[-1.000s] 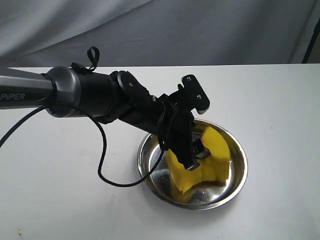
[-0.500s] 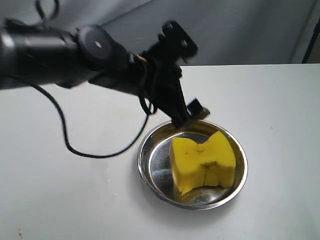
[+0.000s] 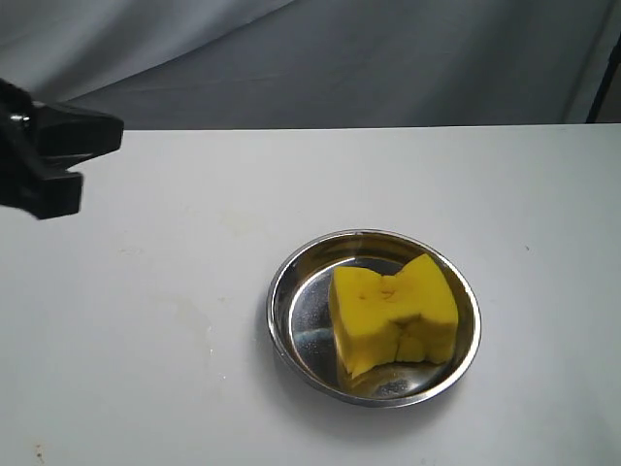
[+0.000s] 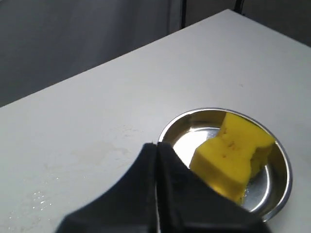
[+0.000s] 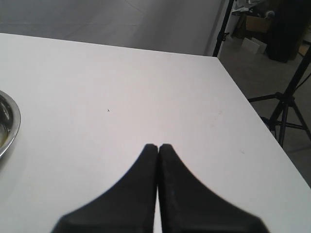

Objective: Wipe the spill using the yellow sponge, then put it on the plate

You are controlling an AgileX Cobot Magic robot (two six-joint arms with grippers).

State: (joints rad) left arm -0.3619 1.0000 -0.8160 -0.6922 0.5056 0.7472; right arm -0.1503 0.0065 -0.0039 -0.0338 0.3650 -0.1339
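Exterior view: the yellow sponge [image 3: 393,316] lies inside the plate [image 3: 276,309], its creased top pinched in at the middle and one end propped against the rim. The plate stands on the white worktop [image 3: 175,291]. A black part of the left arm [image 3: 47,160] shows at the picture's edge, well apart from the plate. I cannot tell from here how its fingers stand. A grey cloth backdrop [image 3: 388,58] hangs behind the worktop.

Left wrist view: the left fingers [image 4: 156,148] are pressed together tip to tip, with only a thin seam between them and nothing held. The sponge [image 4: 233,148] sits in the plate [image 4: 286,167] ahead of the tips and off to one side, clear of them. The plate's nearer rim appears just beside the tips in the picture. On the other side of the tips, farther out on the worktop [image 4: 146,82], there is a faint smudge [image 4: 97,151] with a few small glints near it.

Right wrist view: the right fingers [image 5: 158,147] are likewise closed on each other and hold nothing. Bare worktop [image 5: 121,82] stretches ahead of them, marked by one small dark speck [image 5: 108,110]. Only a sliver of the plate's rim [image 5: 13,121] enters the picture, well to one side of the tips. Past the worktop's far corner stands a black tripod [image 5: 286,104] on the floor.
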